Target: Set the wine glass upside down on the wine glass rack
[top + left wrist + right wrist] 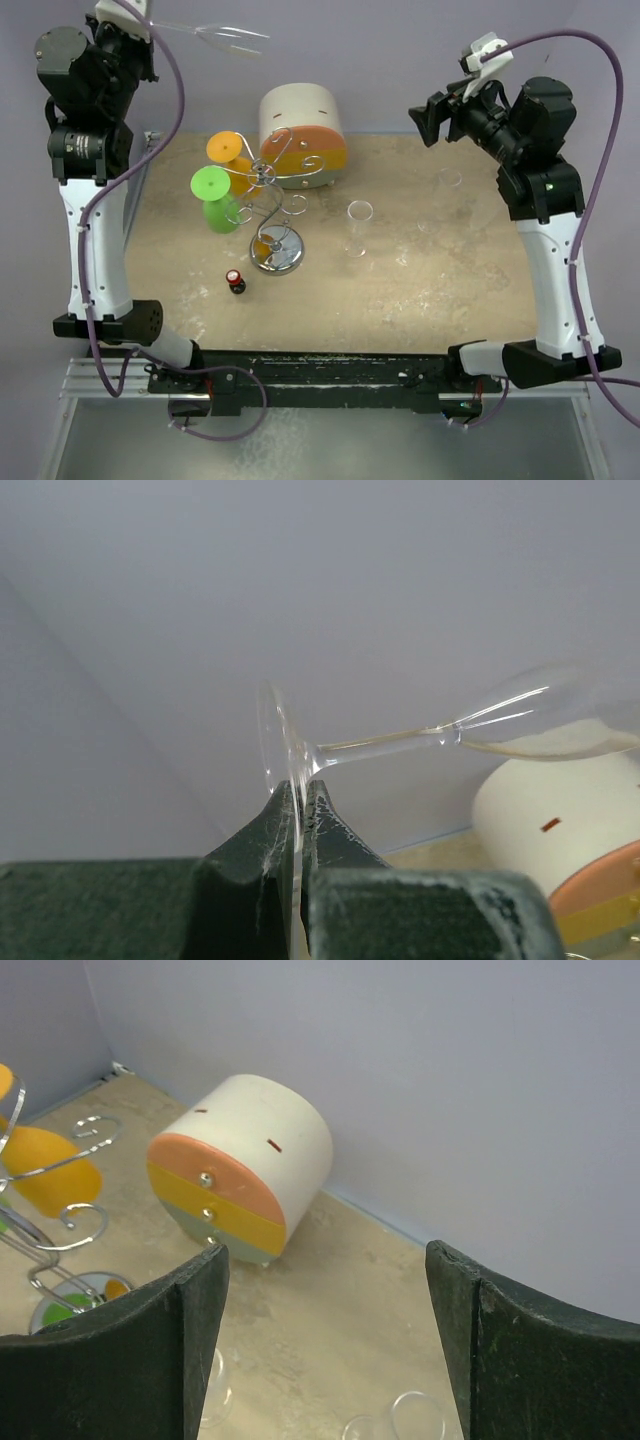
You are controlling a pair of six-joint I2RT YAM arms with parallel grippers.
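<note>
Wine glass [222,40], clear and empty, is held in the air above and beyond the far left corner of the worktop [420,300], lying nearly level with its bowl pointing right and its foot in the left gripper [148,28]. In the left wrist view the left gripper [300,802] has its two fingers [262,845] clenched on the rim of the glass's round foot, while the stem [385,746] runs out to the right into the bowl. The rack [266,190] stands left of the worktop's middle on its round shiny base, well apart from the held glass. A green glass [214,198] and an orange glass [229,152] sit foot-up among its curled arms on the left side. A white and orange drum [303,135] lies on its side at the far edge, just behind the rack. A small red-capped bottle [235,281] stands near the rack's base on the side of the near edge. A clear glass [358,226] stands upright near the middle of the worktop, and another clear glass [447,180] is faintly visible toward the right edge. The right gripper [436,116] hovers above the far right part of the worktop; in its wrist view the right gripper [325,1345] has its fingers [150,1360] spread wide with nothing between them, and beyond them are the drum [240,1175] and the rack [55,1225].
</note>
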